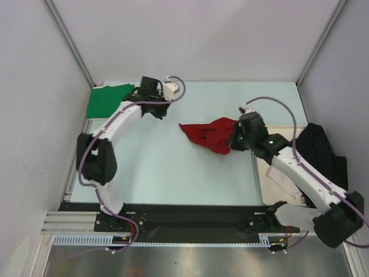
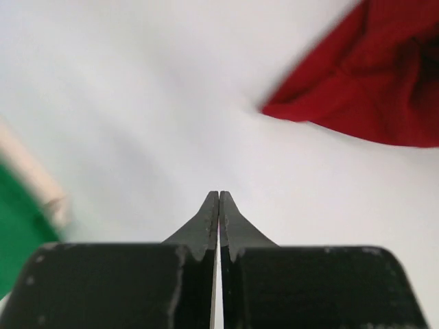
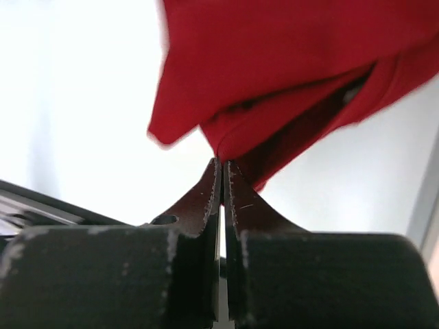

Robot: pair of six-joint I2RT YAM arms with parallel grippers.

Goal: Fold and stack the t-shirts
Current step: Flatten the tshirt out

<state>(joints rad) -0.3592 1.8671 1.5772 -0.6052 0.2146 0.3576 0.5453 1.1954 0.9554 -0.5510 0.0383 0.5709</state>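
Two t-shirts are out on the pale, smooth table (image 1: 173,173). The red t-shirt (image 1: 209,136) lies a little right of the table's middle. It is a soft, crumpled heap with pointed corners and deep folds, and its right end is drawn up toward the right gripper (image 3: 223,163). That gripper's black, scuffed fingers are pressed together on a pinch of the red cloth. In the wrist view the fabric gathers to a point at the tips and fans out above them. A pale blur inside one fold is too soft to name.

The green t-shirt (image 1: 107,99) sits in the far left corner, flat-looking, with its right side hidden behind the left arm. The left gripper (image 2: 219,200) hangs over bare table near it, fingers tight together with nothing between them.

Along the right edge a flat cream board (image 1: 275,173) lies partly under the right arm, with a black garment (image 1: 320,151) bunched on its outer side — how much of either the arm covers I can't tell.
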